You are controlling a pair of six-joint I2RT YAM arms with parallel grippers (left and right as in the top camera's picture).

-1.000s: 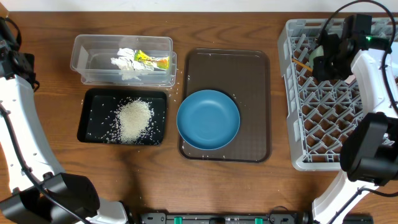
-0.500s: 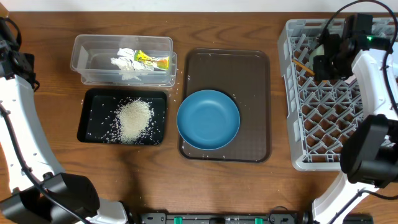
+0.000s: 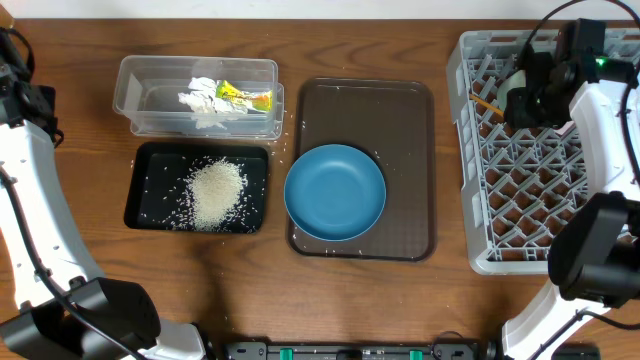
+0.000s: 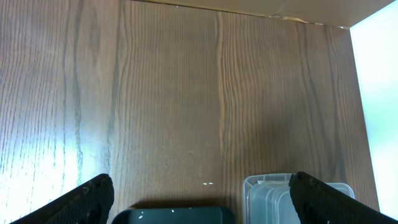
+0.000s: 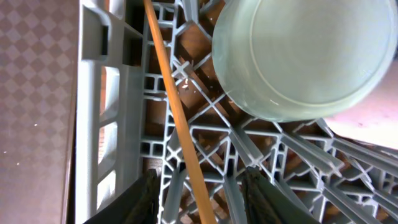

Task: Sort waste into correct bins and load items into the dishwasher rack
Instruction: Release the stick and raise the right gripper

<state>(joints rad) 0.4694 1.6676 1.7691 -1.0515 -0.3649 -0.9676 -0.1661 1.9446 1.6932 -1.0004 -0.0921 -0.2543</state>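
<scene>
Left gripper (image 4: 200,202), jaws spread, unmoved over the table (image 4: 174,93). We log rice (image 3: 215,192) in black tray (image 3: 145,200) and blue plate (image 3: 335,192) on brown tray (image 3: 400,130), unchanged. Right gripper (image 5: 204,196), jaws released astride a chopstick (image 5: 176,118) in the rack (image 5: 99,124), has shifted slightly.

No text, label, brand or number can be read anywhere.

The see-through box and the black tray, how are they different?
The clear box is see-through with taller walls, while the black tray is dark and shallow. The clear box holds crumpled white tissue and a yellow-orange wrapper; the black tray holds a heap of rice. Both are rectangular, look about the same size, and sit next to each other on the wooden table, left of the brown tray.
</scene>
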